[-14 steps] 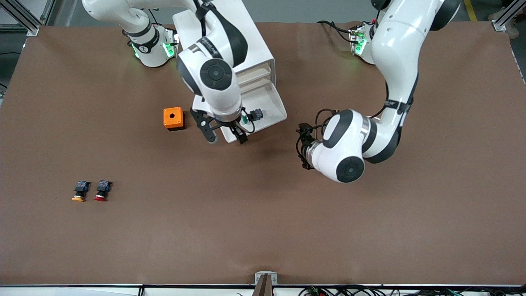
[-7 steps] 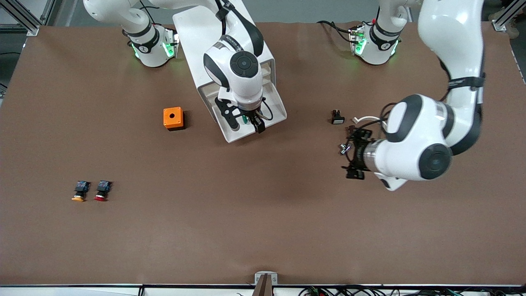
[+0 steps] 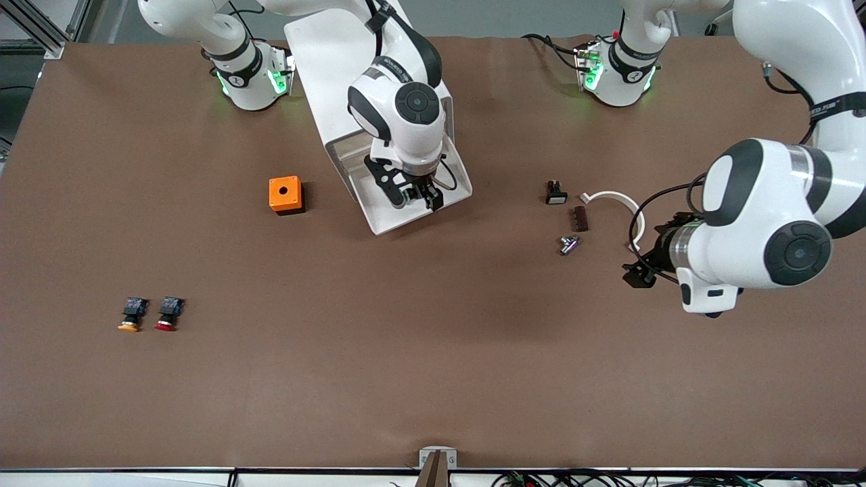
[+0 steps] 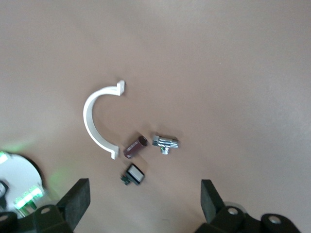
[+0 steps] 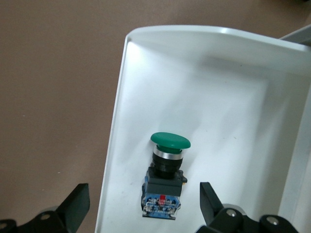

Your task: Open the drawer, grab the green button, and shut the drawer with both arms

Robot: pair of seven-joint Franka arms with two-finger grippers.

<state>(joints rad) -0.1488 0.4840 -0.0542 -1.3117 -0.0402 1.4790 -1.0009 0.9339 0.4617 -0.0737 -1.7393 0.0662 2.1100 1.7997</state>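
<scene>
The lowest drawer (image 3: pixel 379 220) of the white cabinet (image 3: pixel 318 47) stands pulled out, a shallow white tray (image 5: pixel 116 121). In it lies the button (image 5: pixel 167 165), with a green cap and a black-and-blue body; the right arm hides it in the front view. My right gripper (image 3: pixel 411 196) hangs open right over the drawer. In the right wrist view this gripper (image 5: pixel 144 206) has one finger on each side of the button's body, clear of it. My left gripper (image 3: pixel 643 268) is open and empty over the table toward the left arm's end, as the left wrist view (image 4: pixel 144 204) also shows.
An orange box (image 3: pixel 285 195) sits beside the drawer. An orange-capped button (image 3: pixel 132 314) and a red-capped one (image 3: pixel 168 314) lie toward the right arm's end. A white curved clip (image 3: pixel 612 197), a white-faced black part (image 3: pixel 555 193), a brown piece (image 3: pixel 580 218) and a metal fitting (image 3: pixel 568 244) lie near the left gripper.
The right gripper moved from the drawer's front edge to over the button. The left arm swung away toward its own end of the table, uncovering the small parts.
</scene>
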